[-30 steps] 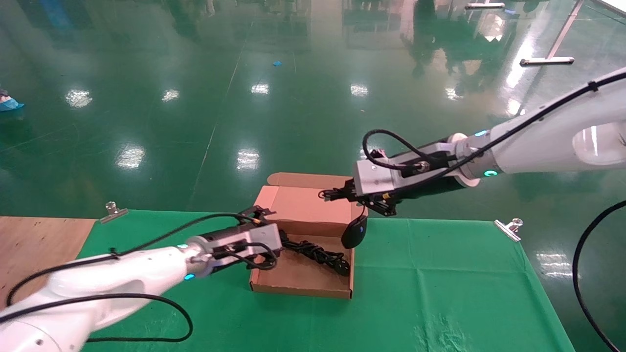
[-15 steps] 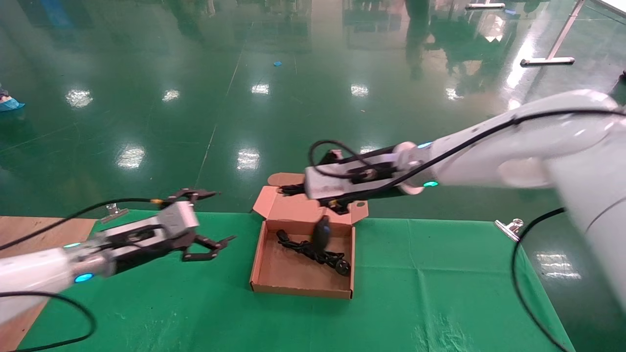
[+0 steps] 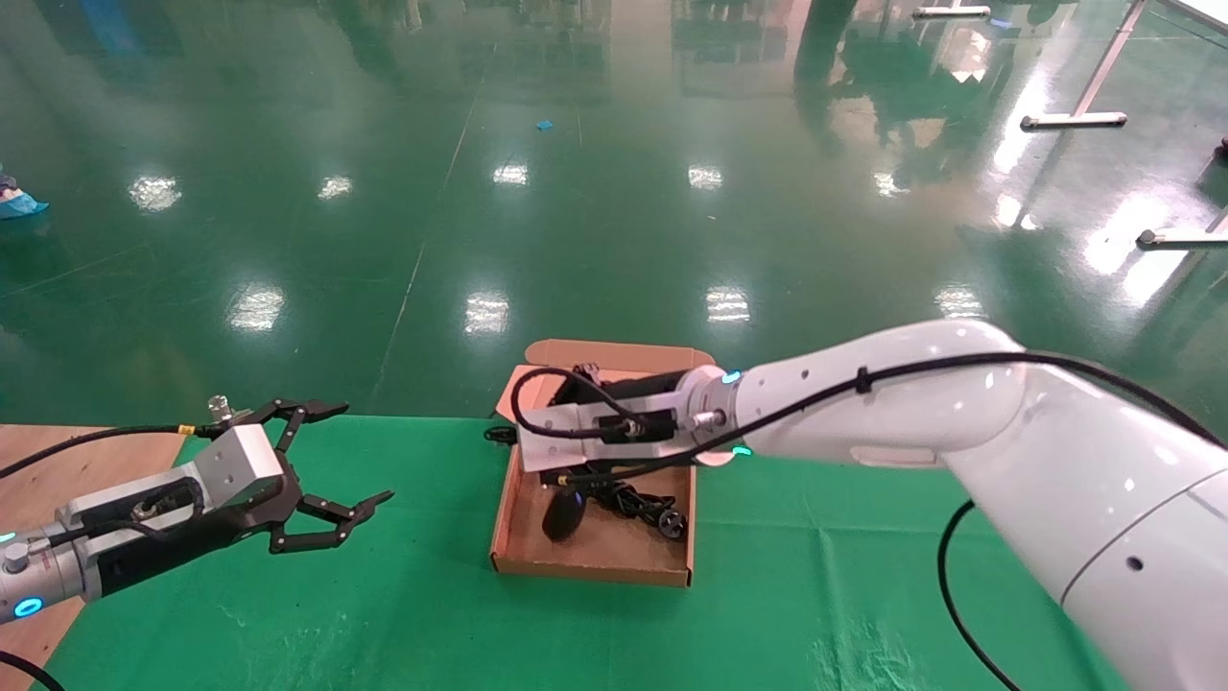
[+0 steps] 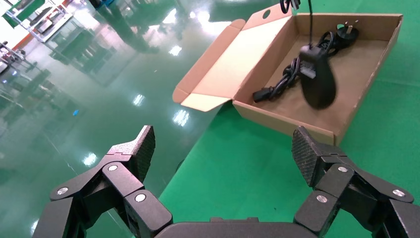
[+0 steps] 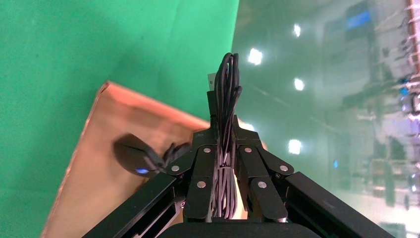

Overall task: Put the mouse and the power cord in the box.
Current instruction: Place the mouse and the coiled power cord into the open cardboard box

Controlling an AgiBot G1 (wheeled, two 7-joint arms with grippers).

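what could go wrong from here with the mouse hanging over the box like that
The right gripper pinches only the bundled mouse cable, so the mouse dangles above the box and could swing; released mid-swing, it may hit the wall or land outside. It may also drop onto the power cord and rest unevenly. The cable bundle could snag in the fingers on release. The left gripper is open, clear of the box.

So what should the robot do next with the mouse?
Probably lower it and let go. The right gripper holds the mouse's bundled cable, and the mouse dangles over the box, beside the power cord. The left gripper waits open, off to the side.
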